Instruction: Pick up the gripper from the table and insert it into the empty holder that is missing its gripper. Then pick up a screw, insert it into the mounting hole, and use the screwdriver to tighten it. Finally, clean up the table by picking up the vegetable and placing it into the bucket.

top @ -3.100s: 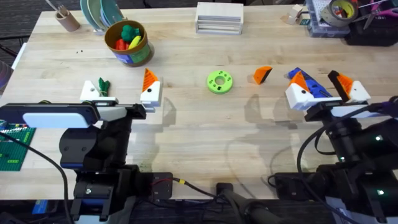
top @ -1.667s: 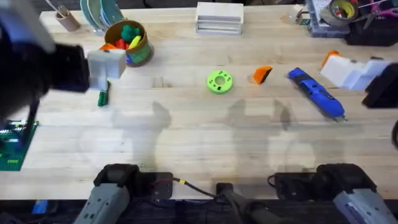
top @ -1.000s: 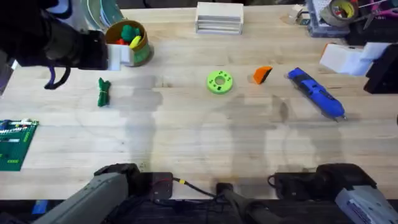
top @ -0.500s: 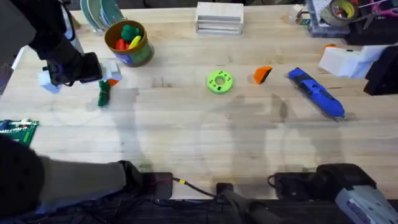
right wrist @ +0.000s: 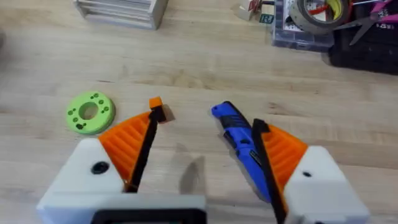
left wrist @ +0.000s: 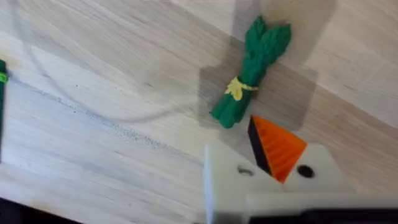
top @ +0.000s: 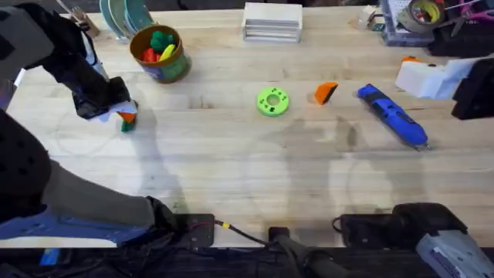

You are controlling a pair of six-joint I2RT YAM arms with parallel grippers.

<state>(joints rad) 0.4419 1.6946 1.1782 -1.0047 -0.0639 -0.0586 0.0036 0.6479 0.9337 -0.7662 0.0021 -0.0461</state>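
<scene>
- Orange loose gripper [top: 326,93] wedge with dark end lies on the wooden table [top: 255,170], between the green ring [top: 272,102] and the screwdriver [top: 392,116]; also seen in right wrist view [right wrist: 157,109], touching nothing.
- Blue screwdriver lies flat and diagonal just right of the wedge, near the table's right side; in right wrist view [right wrist: 239,140] it sits between the right gripper's fingers' line of sight, on the table below them.
- Green toy vegetable [left wrist: 252,71], a leafy bundle with a yellow tie, lies on the table at left, just in front of the left gripper's one orange pad [left wrist: 278,148]; overhead only a bit of it shows [top: 125,126], under the arm.
- Left gripper [top: 116,112] hangs low over the vegetable, apart from it; one white finger base [left wrist: 255,180] with an orange wedge shows, can't tell if the jaws are open or closed.
- Bucket [top: 160,52], yellow-orange rim, stands at far left, behind the left gripper, with colourful toy pieces inside.
- Right gripper [right wrist: 199,158] raised at the right edge of the table [top: 428,77], jaws spread wide, holding nothing; both orange ribbed pads [right wrist: 127,146] on white bases.
- White rack [top: 272,21] at far centre, tape roll [right wrist: 320,12] on a parts box at far right.
</scene>
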